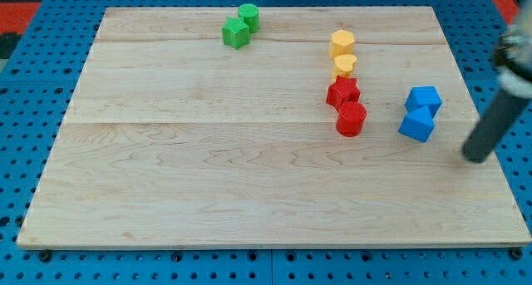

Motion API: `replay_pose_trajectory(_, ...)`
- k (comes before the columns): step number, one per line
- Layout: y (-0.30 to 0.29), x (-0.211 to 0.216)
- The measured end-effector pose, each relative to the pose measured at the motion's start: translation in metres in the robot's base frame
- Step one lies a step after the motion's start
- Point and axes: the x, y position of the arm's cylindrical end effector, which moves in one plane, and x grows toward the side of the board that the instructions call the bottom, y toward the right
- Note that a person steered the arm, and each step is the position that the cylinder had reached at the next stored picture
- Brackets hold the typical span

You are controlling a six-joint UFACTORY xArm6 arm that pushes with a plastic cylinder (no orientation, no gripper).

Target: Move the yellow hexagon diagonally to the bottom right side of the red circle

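The yellow hexagon (342,43) sits near the view's top, right of centre. A second yellow block, heart-shaped (345,65), lies just below it. Below that is a red star (342,92), and below the star the red circle (352,119); these form a close column. My tip (476,157) is at the view's right, on the board, well to the right of and below the red circle, and right of the blue blocks. It touches no block.
Two blue blocks, one (425,99) above the other (416,124), lie between the red circle and my tip. A green circle (248,17) and a green block (235,32) sit at the view's top centre. The wooden board (208,169) rests on a blue pegboard.
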Motion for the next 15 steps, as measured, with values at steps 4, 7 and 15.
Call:
replay_pose_trajectory(4,0.007,-0.227)
replay_pose_trajectory(7,-0.162,-0.208)
replay_pose_trajectory(15,-0.295,-0.056)
